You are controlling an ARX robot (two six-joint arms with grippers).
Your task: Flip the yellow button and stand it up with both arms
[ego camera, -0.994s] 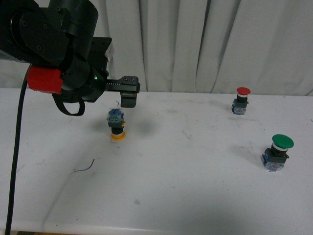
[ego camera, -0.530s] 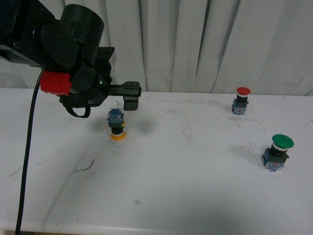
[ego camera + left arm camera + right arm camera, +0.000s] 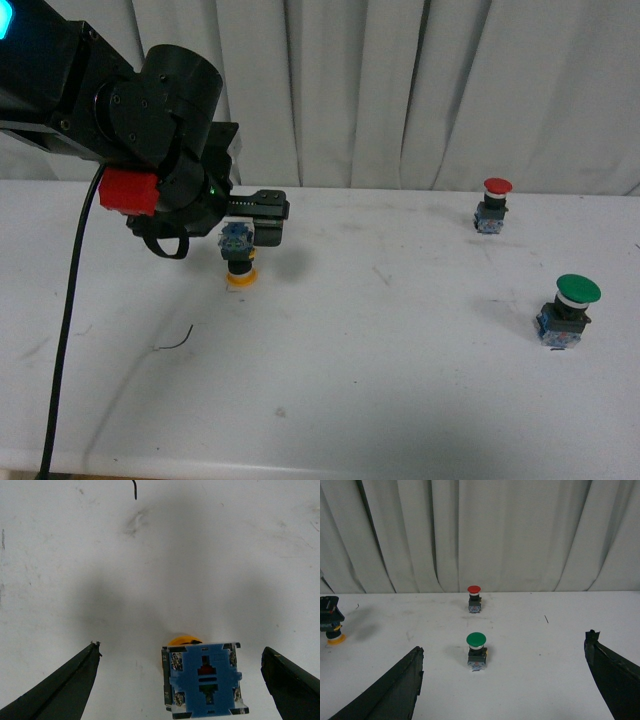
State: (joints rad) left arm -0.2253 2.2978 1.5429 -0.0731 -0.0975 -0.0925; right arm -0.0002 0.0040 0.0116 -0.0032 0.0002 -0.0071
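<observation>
The left arm (image 3: 120, 110) reaches in from the ten o'clock corner of the front view. It is bulky and black, with a red band (image 3: 128, 192) round its wrist. The left gripper (image 3: 255, 215) juts from that wrist toward three o'clock and is aimed downward. Its two black fingers (image 3: 65, 687) stand wide apart. The right arm is outside the front view. The right gripper (image 3: 502, 685) shows only through its own wrist camera, pointing roughly level, its dark fingers (image 3: 390, 690) likewise spread wide.
</observation>
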